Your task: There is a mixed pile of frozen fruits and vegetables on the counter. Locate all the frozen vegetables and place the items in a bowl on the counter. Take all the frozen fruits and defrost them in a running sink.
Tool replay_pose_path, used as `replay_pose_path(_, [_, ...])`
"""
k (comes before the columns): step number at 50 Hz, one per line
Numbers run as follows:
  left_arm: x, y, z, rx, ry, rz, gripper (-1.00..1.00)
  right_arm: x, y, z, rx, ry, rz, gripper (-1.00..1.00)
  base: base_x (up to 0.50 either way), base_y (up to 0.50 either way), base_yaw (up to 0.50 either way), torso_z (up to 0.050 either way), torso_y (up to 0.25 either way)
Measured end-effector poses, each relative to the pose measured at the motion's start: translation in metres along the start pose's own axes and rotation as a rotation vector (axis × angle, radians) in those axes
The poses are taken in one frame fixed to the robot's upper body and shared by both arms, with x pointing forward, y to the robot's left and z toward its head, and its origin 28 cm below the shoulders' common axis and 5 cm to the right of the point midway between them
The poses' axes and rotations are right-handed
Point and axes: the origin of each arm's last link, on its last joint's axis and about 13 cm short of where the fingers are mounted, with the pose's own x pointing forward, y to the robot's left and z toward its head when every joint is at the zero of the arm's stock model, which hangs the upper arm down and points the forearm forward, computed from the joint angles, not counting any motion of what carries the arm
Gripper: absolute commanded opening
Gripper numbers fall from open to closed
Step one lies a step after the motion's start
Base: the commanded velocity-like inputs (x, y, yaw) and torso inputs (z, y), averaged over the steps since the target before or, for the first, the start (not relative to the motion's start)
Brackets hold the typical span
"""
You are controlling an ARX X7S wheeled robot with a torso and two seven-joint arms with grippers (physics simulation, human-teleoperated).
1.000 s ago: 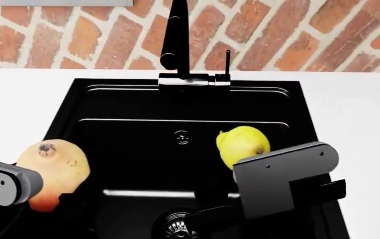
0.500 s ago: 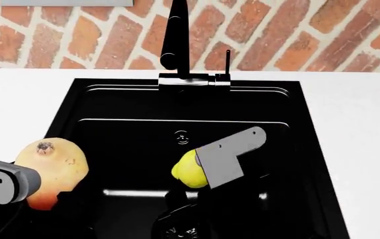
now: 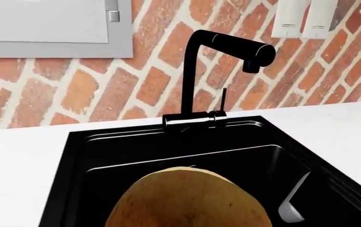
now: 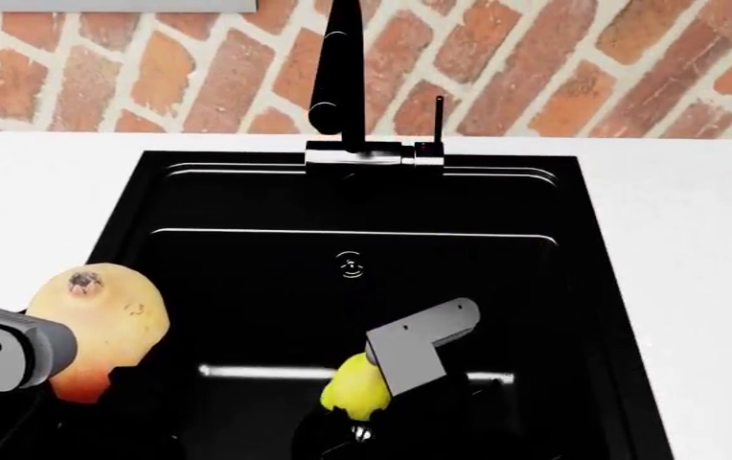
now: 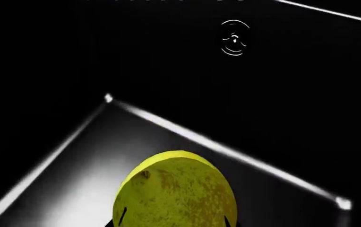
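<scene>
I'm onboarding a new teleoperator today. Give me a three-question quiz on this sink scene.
1. True or false: water is running from the faucet.
2. Which arm carries the yellow fruit: A) left B) right?
3. Fill in: the tan fruit is held over the sink's ____ edge, by the robot's own sides.

Key:
1. False; no stream shows.
2. B; the right gripper has it low in the basin. Its jaws are hidden.
3. Left, at the left gripper.
</scene>
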Motion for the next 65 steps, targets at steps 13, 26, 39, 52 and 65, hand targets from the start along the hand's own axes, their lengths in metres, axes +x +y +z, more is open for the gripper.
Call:
replay_pose_path(13, [-0.001,0.000,-0.001,-0.004,0.001,-0.003,-1.00,0.001,0.002,-0.004,-0.019,0.009,0.004,1.00,0.00,0.00,0.00,0.000,0.001])
replay_pose_path(26, [0.001,-0.002,-0.003,-0.004,0.005,-0.015,-1.00,-0.022,0.008,0.008,-0.052,-0.120,-0.073,1.00,0.00,0.00,0.00,0.001,0.000])
replay_pose_path(39, [0.008,-0.010,-0.011,-0.006,0.026,-0.049,-1.00,-0.075,0.012,0.036,-0.047,-0.328,-0.227,1.00,0.00,0.00,0.00,0.000,0.001])
replay_pose_path(52, [0.033,-0.033,-0.024,-0.016,0.064,-0.138,-1.00,-0.139,0.007,0.056,-0.024,-0.467,-0.443,1.00,0.00,0.00,0.00,0.000,0.000])
replay_pose_path(65, [0.084,-0.041,-0.029,-0.011,0.123,-0.160,-1.00,-0.166,0.003,0.066,-0.025,-0.540,-0.539,1.00,0.00,0.00,0.00,0.000,0.000])
